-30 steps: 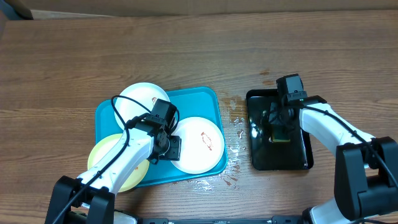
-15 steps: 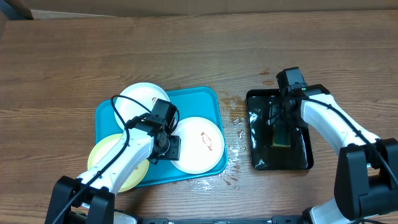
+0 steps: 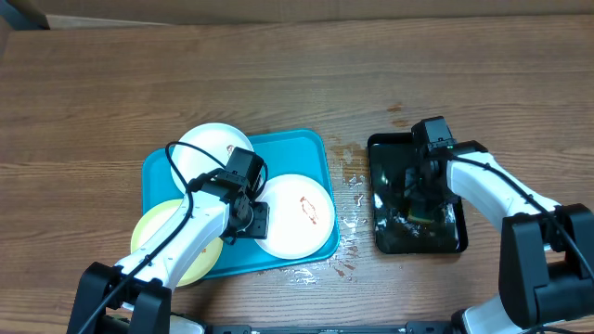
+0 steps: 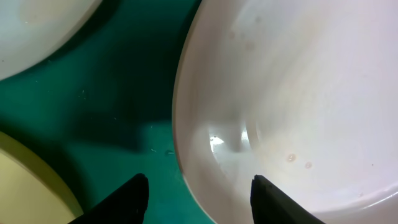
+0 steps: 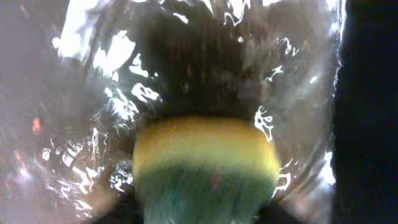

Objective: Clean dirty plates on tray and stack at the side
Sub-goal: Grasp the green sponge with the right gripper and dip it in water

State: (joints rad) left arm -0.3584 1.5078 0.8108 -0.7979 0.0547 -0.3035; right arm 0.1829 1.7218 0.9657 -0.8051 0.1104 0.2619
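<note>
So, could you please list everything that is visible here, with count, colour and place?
white plates: two, white, on the tray
yellow plate: one, pale yellow, tray's near-left corner
tray: one, cyan, table's left half
black tray: one, glossy black, wet, right of the tray
sponge: one, yellow and green, in the black tray
water: spilled patch, between trays
table: one, brown wood
left gripper: open, astride a white plate's rim
right gripper: over the sponge, state unclear

Seen from above, we find the left arm (image 3: pixel 181 243) and right arm (image 3: pixel 484 184) in glossy white shells with black joints. Each has a bulky black base (image 3: pixel 546 264) and a boxy black wrist module (image 3: pixel 244 170). A thin black cable (image 3: pixel 171 160) loops off the left arm. On the left gripper (image 4: pixel 199 180), the tapered fingers (image 4: pixel 127 200) look matte black, possibly rubber-tipped.
</note>
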